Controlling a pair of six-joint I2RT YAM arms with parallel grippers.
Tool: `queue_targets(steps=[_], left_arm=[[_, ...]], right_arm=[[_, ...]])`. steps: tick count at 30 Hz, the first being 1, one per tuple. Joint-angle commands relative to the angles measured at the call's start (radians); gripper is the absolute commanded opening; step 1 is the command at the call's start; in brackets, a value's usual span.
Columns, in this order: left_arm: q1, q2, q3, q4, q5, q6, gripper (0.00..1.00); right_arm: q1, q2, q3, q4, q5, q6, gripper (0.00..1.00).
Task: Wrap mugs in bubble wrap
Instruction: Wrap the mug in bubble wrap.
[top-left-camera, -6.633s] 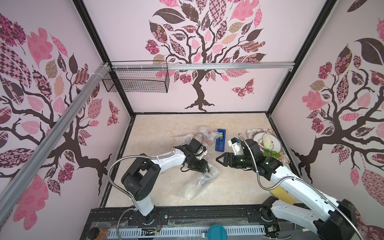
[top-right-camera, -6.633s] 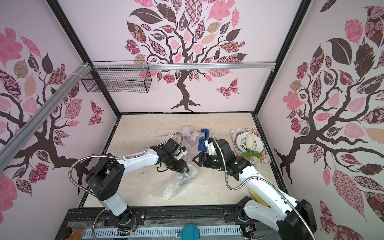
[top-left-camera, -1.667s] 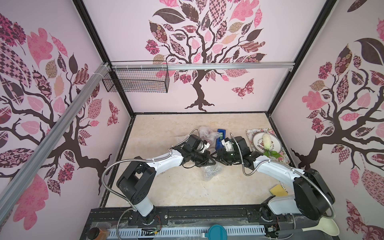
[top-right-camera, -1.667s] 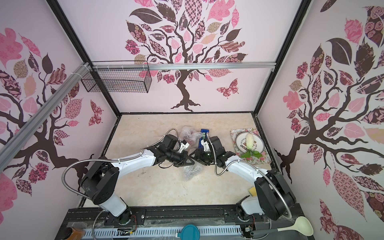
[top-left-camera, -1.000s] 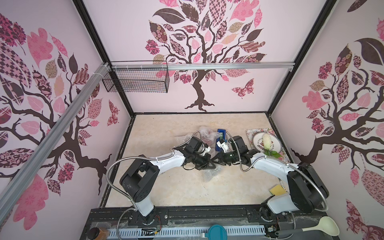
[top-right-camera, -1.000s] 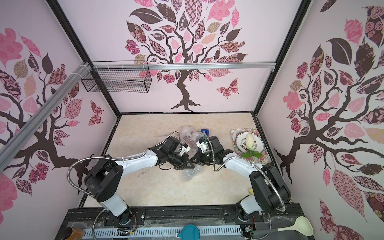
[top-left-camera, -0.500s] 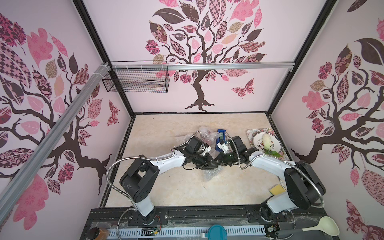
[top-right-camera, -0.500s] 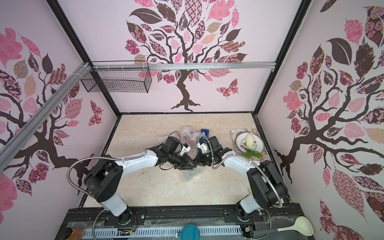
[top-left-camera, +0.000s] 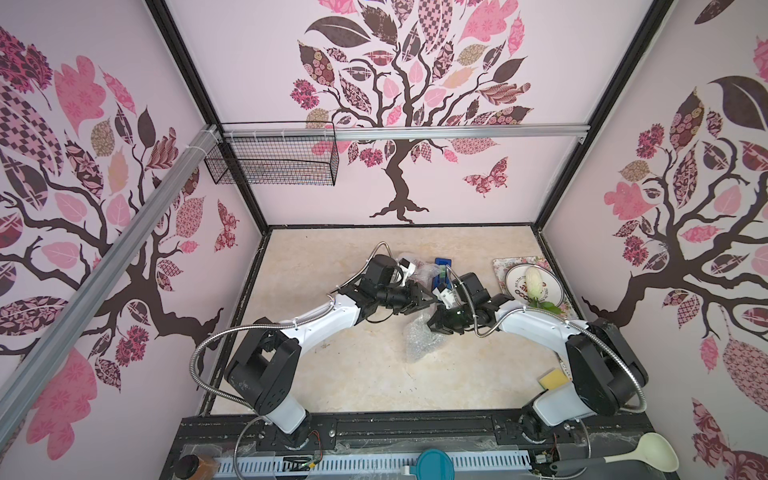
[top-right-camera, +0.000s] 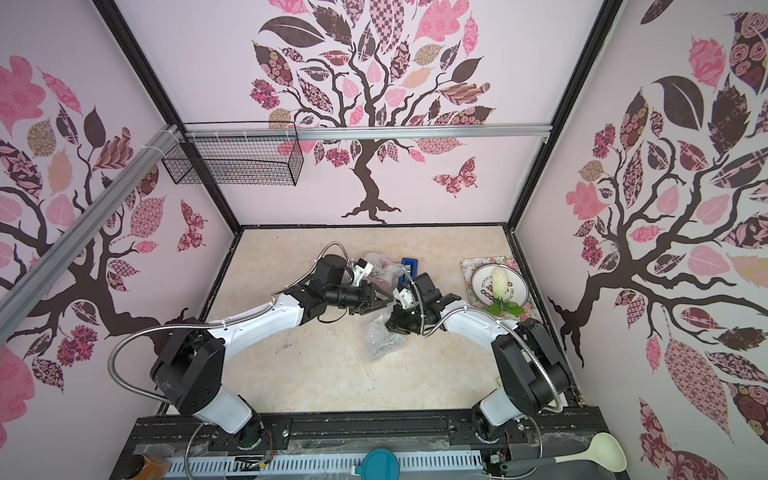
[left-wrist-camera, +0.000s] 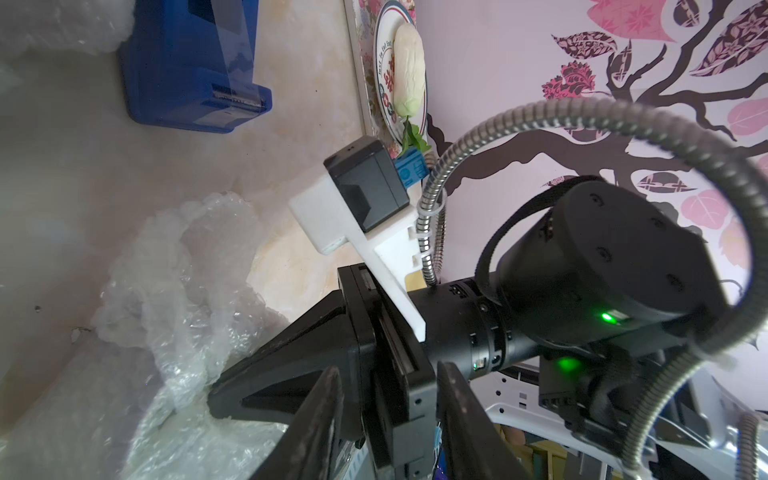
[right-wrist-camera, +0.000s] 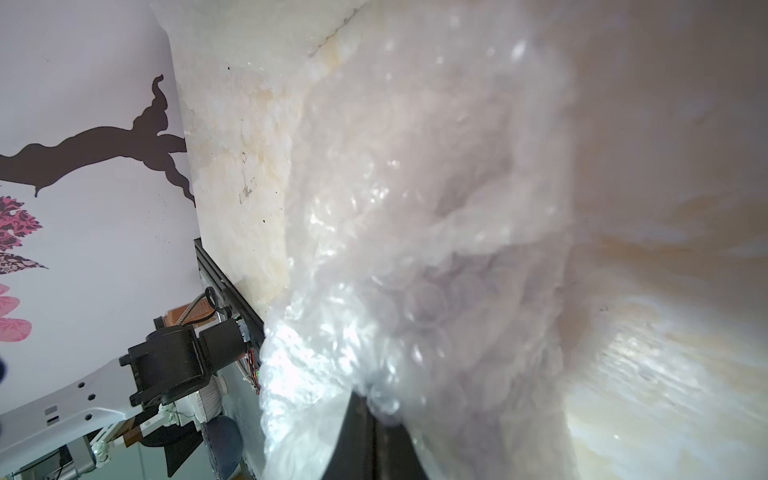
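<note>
To stop any unrolling, clenched on a fold of bubble wrap (right-wrist-camera: 415, 249) with the right claw (right-wrist-camera: 372, 415), crumpled on the surface (top-left-camera: 353, 374) directly beneath. Spread and empty at the left claw (top-left-camera: 428, 297), just beside, probably ready to regrip.

Contents of the bubble wrap (right-wrist-camera: 415, 232), too blurred in right-wrist view

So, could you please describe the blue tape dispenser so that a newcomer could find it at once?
On the beige table, find the round plate on its floral tray by the right wall. Left of it, toward the back, stands the tape dispenser: the only blue box there, beside a crumpled clear bundle.
</note>
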Motion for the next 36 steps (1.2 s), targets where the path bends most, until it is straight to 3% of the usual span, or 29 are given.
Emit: queue_targets(steps=[1,5,7,10,15,36], left_arm=[[0.052,-0.120,-0.053,-0.008,-0.077,-0.041,0.41],[0.096,-0.219,-0.038,-0.375,-0.170,0.077,0.41],[0.095,-0.241,-0.046,-0.469,-0.118,0.145,0.41],[0.072,-0.230,-0.071,-0.495,-0.031,0.187,0.41],[0.033,-0.161,-0.068,-0.546,-0.037,0.271,0.41],[-0.064,0.129,0.038,-0.597,-0.234,0.345,0.43]], right_arm=[[0.004,0.002,0.022,-0.071,0.027,-0.012,0.00],[0.005,0.007,0.025,-0.079,0.027,-0.013,0.00],[0.005,0.003,0.021,-0.073,0.028,-0.011,0.00],[0.005,0.008,0.027,-0.077,0.028,-0.009,0.00],[0.005,0.014,0.037,-0.074,0.024,-0.006,0.00],[0.005,-0.020,0.034,-0.059,0.031,0.039,0.00]])
